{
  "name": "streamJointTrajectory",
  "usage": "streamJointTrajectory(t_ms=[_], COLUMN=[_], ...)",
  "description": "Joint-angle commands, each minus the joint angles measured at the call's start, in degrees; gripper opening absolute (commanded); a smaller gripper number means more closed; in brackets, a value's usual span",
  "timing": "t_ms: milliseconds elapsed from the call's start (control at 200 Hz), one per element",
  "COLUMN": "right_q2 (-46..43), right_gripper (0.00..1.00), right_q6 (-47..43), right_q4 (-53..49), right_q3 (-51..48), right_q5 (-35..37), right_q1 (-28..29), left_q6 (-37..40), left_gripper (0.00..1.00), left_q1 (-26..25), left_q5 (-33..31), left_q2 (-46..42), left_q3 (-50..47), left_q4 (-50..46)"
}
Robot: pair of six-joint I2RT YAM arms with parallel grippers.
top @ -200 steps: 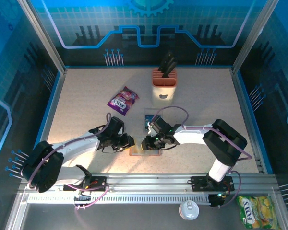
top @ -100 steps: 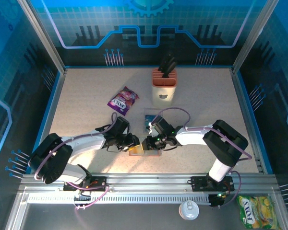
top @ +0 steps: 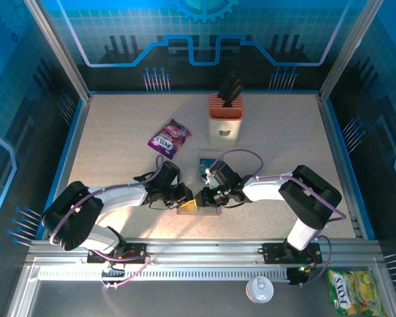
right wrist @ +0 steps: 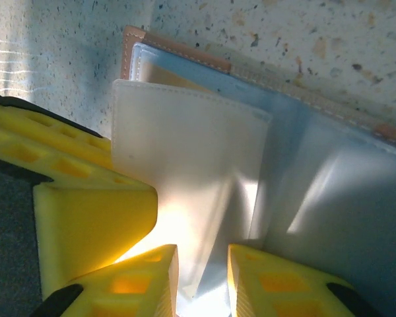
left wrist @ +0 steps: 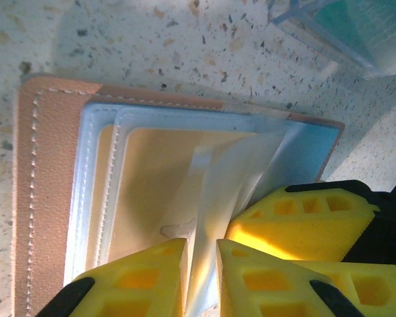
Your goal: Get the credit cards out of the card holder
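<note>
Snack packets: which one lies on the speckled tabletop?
The purple packet, left of the knife block. The yellow-green packet lies outside, beyond the rail at near right.

Robot lab cell: blue printed walls, aluminium frame.

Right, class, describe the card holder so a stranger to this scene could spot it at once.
From the cream-and-orange knife block at the back of the table, come toward the arms. Where the left gripper and right gripper meet lies the card holder, opened flat. It alone is tan leather with pale blue pockets; the nearby packet is purple.
</note>
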Motion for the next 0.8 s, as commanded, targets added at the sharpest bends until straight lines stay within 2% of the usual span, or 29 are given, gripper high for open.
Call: streamJointTrajectory(t_ms=[0,355,795], right_q2=[-1.8,-11.5,-19.1], right_gripper=[0.29,0.31,0.32], right_q6=[-0.1,-4.0,-5.0], right_q4=[-0.5,-12.3,-17.6], right_q3=[-0.3,2.8,1.6], right_q5=[-1.1,4.8,6.7], right_q1=[-0.3,-0.6,-2.3], left_q6=[-0.5,0.8,0.8], left_gripper=[0.19,0.2,0.2], left_q1=[-0.5,-1.7,-4.5], left_q5=[1.3,0.7,-0.1], left_q2=[-0.5,-2.4,1.4], left_q3=[0.5,2.6,7.2], left_q4=[0.6,-3.7,-3.5])
